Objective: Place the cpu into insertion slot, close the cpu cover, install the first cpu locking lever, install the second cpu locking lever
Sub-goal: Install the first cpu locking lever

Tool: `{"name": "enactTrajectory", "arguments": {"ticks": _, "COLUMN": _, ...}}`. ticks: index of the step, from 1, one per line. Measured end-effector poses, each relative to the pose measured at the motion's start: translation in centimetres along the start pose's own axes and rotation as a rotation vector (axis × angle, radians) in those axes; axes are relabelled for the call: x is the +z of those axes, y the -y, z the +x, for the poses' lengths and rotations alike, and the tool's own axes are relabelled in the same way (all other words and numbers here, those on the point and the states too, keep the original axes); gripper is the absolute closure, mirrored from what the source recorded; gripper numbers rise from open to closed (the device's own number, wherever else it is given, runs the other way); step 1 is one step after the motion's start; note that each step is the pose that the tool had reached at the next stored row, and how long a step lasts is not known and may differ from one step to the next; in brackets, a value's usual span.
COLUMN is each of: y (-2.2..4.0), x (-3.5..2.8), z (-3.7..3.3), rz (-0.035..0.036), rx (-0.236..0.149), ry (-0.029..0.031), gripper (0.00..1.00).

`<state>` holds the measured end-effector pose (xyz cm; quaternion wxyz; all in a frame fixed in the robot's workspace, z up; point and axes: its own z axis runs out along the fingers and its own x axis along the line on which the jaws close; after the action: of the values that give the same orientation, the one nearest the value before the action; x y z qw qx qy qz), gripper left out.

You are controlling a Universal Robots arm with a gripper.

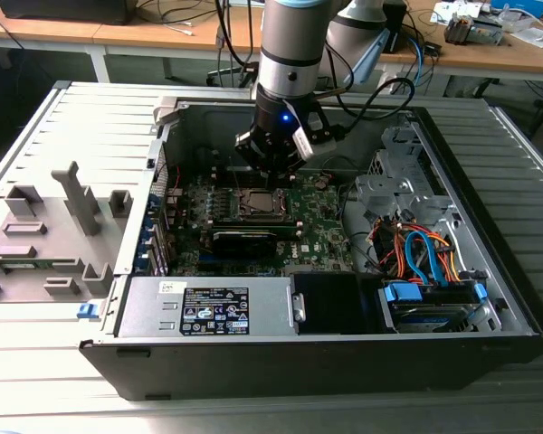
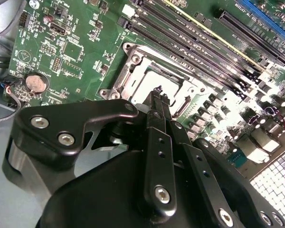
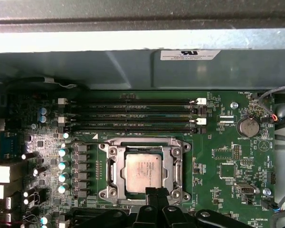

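The cpu (image 3: 143, 172), a small square chip with a silvery top, lies flat in the insertion slot (image 3: 180, 148) on the green board. Around it the silver cpu cover (image 3: 115, 167) lies flat, its window framing the chip. My gripper (image 3: 155, 194) hangs over the socket's edge with its two black fingers pressed together and nothing visible between them. In the second wrist view the gripper (image 2: 157, 93) tips point down at the rim of the cover (image 2: 129, 71), beside the cpu (image 2: 154, 80). The exterior view has the gripper (image 1: 270, 177) directly above the cpu (image 1: 258, 204) inside the open computer case.
Long memory slots (image 3: 133, 115) run beside the socket, under the grey chassis wall (image 3: 133, 71). A coin battery (image 3: 249, 127) sits on the board. A long black card (image 1: 244, 240), the power supply (image 1: 208, 307) and bundled cables (image 1: 416, 253) surround the socket.
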<state>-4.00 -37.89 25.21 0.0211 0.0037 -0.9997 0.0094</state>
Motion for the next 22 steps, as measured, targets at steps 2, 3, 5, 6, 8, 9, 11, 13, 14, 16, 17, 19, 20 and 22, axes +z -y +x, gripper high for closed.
{"name": "enactTrajectory", "arguments": {"ticks": 2, "y": 0.00, "x": 0.00, "z": 0.00, "rz": 0.0001, "rx": -0.004, "ry": 0.0001, "gripper": 0.89}}
{"name": "enactTrajectory", "arguments": {"ticks": 3, "y": 0.00, "x": 0.00, "z": 0.00, "rz": 0.0002, "rx": -0.006, "ry": 0.0001, "gripper": 0.89}}
{"name": "enactTrajectory", "arguments": {"ticks": 5, "y": 0.00, "x": 0.00, "z": 0.00, "rz": 0.0004, "rx": -0.010, "ry": 0.0002, "gripper": 0.89}}
{"name": "enactTrajectory", "arguments": {"ticks": 6, "y": 0.00, "x": 0.01, "z": 0.00, "rz": 0.0005, "rx": -0.012, "ry": 0.0003, "gripper": 0.89}}
{"name": "enactTrajectory", "arguments": {"ticks": 8, "y": 0.00, "x": 0.01, "z": 0.00, "rz": 0.0006, "rx": -0.015, "ry": 0.0003, "gripper": 0.89}}
{"name": "enactTrajectory", "arguments": {"ticks": 9, "y": 0.00, "x": 0.01, "z": 0.00, "rz": 0.0007, "rx": -0.017, "ry": 0.0003, "gripper": 0.89}}
{"name": "enactTrajectory", "arguments": {"ticks": 11, "y": 0.00, "x": 0.01, "z": 0.00, "rz": 0.0008, "rx": -0.021, "ry": 0.0004, "gripper": 0.89}}
{"name": "enactTrajectory", "arguments": {"ticks": 13, "y": 0.00, "x": 0.01, "z": 0.00, "rz": 0.0010, "rx": -0.024, "ry": 0.0004, "gripper": 0.89}}
{"name": "enactTrajectory", "arguments": {"ticks": 14, "y": 0.00, "x": 0.01, "z": 0.00, "rz": 0.0010, "rx": -0.025, "ry": 0.0005, "gripper": 0.89}}
{"name": "enactTrajectory", "arguments": {"ticks": 16, "y": 0.00, "x": 0.01, "z": 0.00, "rz": 0.0011, "rx": -0.028, "ry": 0.0005, "gripper": 0.89}}
{"name": "enactTrajectory", "arguments": {"ticks": 17, "y": 0.00, "x": 0.02, "z": 0.00, "rz": 0.0012, "rx": -0.030, "ry": 0.0006, "gripper": 0.89}}
{"name": "enactTrajectory", "arguments": {"ticks": 19, "y": 0.00, "x": 0.02, "z": 0.00, "rz": 0.0013, "rx": -0.033, "ry": 0.0006, "gripper": 0.89}}
{"name": "enactTrajectory", "arguments": {"ticks": 20, "y": 0.00, "x": 0.02, "z": 0.00, "rz": 0.0014, "rx": -0.035, "ry": 0.0007, "gripper": 0.89}}
{"name": "enactTrajectory", "arguments": {"ticks": 22, "y": 0.00, "x": 0.02, "z": 0.00, "rz": 0.0016, "rx": -0.040, "ry": 0.0007, "gripper": 0.89}}
